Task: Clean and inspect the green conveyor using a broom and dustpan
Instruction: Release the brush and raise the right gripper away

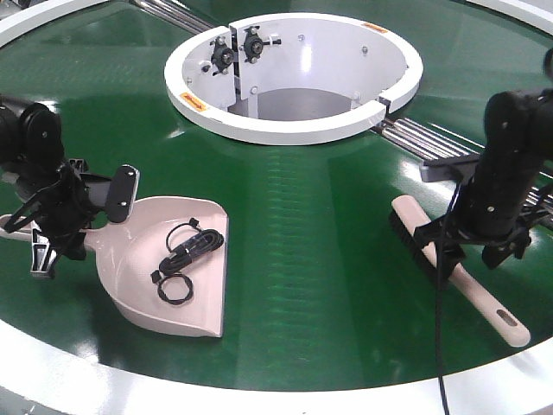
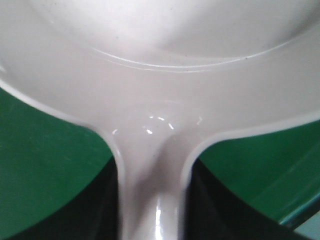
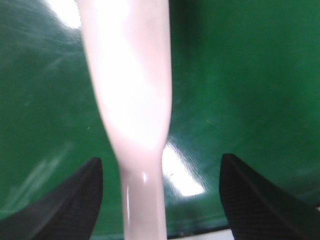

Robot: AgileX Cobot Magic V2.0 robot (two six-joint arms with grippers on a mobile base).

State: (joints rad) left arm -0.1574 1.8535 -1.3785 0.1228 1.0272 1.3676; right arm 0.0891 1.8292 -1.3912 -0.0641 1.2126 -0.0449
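The beige dustpan (image 1: 147, 285) lies on the green conveyor (image 1: 328, 225) at the left, its lip facing right. My left gripper (image 1: 65, 226) is shut on its handle; in the left wrist view the handle (image 2: 152, 200) runs between the dark fingers (image 2: 100, 210), which press against it. The broom (image 1: 458, 277) lies on the belt at the right, with dark bristles (image 1: 413, 235) at its far end. My right gripper (image 1: 471, 251) is open and straddles the broom's handle (image 3: 130, 100), with both fingertips (image 3: 85, 190) well clear of it.
A black coiled cable (image 1: 186, 249) and a small black loop (image 1: 175, 288) lie inside the dustpan. The white ring hub (image 1: 294, 130) stands at the middle back. Silver rails (image 1: 415, 134) run to its right. The pale outer rim (image 1: 130, 380) borders the near edge.
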